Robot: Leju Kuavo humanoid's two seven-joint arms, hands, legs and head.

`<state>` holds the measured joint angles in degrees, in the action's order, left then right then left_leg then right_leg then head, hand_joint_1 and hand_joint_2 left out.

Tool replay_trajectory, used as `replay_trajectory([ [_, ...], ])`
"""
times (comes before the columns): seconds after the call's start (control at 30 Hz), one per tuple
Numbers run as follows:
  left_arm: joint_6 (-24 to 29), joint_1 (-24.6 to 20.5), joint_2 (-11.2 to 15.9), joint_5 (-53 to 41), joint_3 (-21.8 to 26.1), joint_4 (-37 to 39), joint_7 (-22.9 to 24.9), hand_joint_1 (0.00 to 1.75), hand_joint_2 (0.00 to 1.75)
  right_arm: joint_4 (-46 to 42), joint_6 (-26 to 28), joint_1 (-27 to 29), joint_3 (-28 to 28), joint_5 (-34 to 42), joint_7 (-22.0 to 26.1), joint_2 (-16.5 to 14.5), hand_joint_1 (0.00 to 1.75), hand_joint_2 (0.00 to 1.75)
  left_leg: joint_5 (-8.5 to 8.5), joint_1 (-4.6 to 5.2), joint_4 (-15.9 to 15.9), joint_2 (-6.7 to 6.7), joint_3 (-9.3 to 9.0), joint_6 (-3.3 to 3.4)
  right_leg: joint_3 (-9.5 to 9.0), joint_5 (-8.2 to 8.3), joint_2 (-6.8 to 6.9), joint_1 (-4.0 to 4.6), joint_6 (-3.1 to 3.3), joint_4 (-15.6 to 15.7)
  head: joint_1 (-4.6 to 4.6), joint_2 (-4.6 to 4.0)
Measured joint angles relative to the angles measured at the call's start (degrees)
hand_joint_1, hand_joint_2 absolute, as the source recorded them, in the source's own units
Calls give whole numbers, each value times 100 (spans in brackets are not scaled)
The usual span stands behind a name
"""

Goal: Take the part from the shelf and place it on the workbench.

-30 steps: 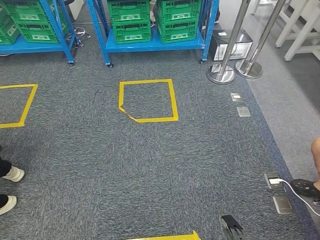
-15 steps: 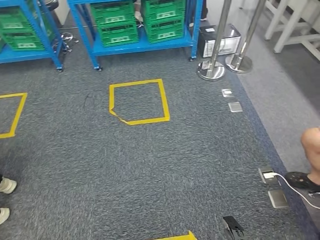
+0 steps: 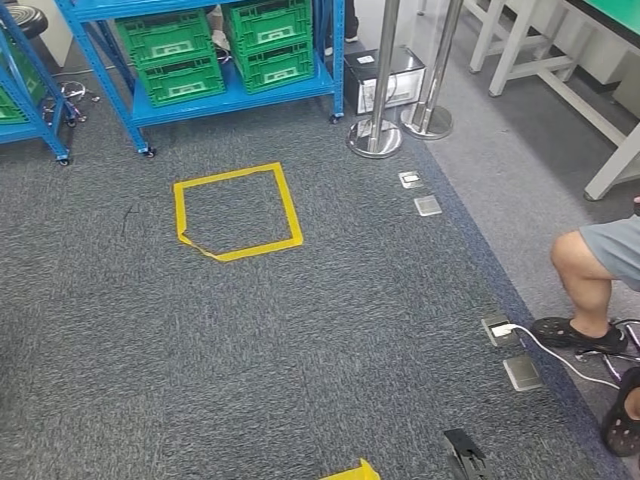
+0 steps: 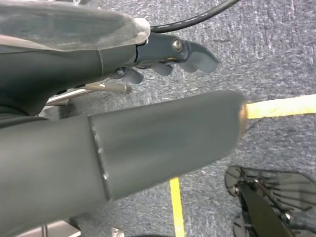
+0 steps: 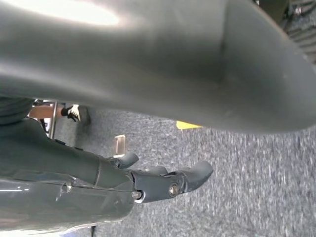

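View swings right: blue shelf [image 3: 226, 100] with green crates [image 3: 219, 50] slides left, white desk legs [image 3: 543, 70] come in. You turn, not things. Left robot hand [image 4: 168, 57] and right robot hand [image 5: 164, 180] hang down, fingers straight, apart, holding nothing. Part: can't spot; likely on shelf. Pick-up not begun.

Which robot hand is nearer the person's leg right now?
Right, most likely. The right robot hand hangs on the same side as the leg; the left robot hand hangs across the body from it.
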<state>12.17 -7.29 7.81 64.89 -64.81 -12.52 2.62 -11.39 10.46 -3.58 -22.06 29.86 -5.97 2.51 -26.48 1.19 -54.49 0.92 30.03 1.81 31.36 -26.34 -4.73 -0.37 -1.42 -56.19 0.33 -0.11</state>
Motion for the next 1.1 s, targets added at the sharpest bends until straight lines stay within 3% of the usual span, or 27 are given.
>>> replay_trajectory([
  [0.03, 0, -2, -5, 1, 0, 0, 2, 0, 0, 1, 3, 3, -7, -3, 1, -1, 0, 0, 14, 4, 40, -12, -17, -6, -4, -17, 43, 6, -15, -10, 5, 0],
  [0.17, -2, 29, -23, 12, 0, 2, 11, 0, 0, 1, 7, -2, -20, -3, 2, -1, 0, 0, 24, 15, 89, -13, -61, -76, -73, 12, 184, 36, 127, 103, 55, 0],
  [0.47, 0, 34, -31, 18, 0, 2, 11, 0, 0, 1, 8, -3, -51, -3, 18, 0, 0, 0, 2, 18, 68, -16, -63, -41, -98, 22, 183, 33, 72, 128, 86, 0],
  [0.87, 0, 35, -33, -9, 0, 2, 11, 0, 0, 1, -269, -3, -161, -79, 56, 0, 0, 0, 0, -8, 70, -16, -67, -38, -98, 19, 184, 38, 65, 130, 78, 0],
  [1.0, 0, 32, -35, -12, 0, 3, 11, 0, 0, 0, -314, -7, -190, -79, 15, 2, 0, 0, 43, -10, 164, -29, -117, 44, -128, 45, 195, 34, -14, 185, 62, 0],
  [1.07, 0, 33, -46, -16, 0, 3, 11, 0, 0, -1, -349, -11, -209, -81, -14, 7, 0, 0, 112, -63, 322, -45, -203, 74, -30, -144, 284, 46, -49, -87, 74, 0],
  [1.1, 0, 38, -52, -19, 0, 4, 11, 0, 0, 0, -363, -12, -218, -81, -20, 10, 0, 0, 129, -78, 360, -53, -232, 76, 114, -329, 339, 32, -67, -416, 93, 0],
])
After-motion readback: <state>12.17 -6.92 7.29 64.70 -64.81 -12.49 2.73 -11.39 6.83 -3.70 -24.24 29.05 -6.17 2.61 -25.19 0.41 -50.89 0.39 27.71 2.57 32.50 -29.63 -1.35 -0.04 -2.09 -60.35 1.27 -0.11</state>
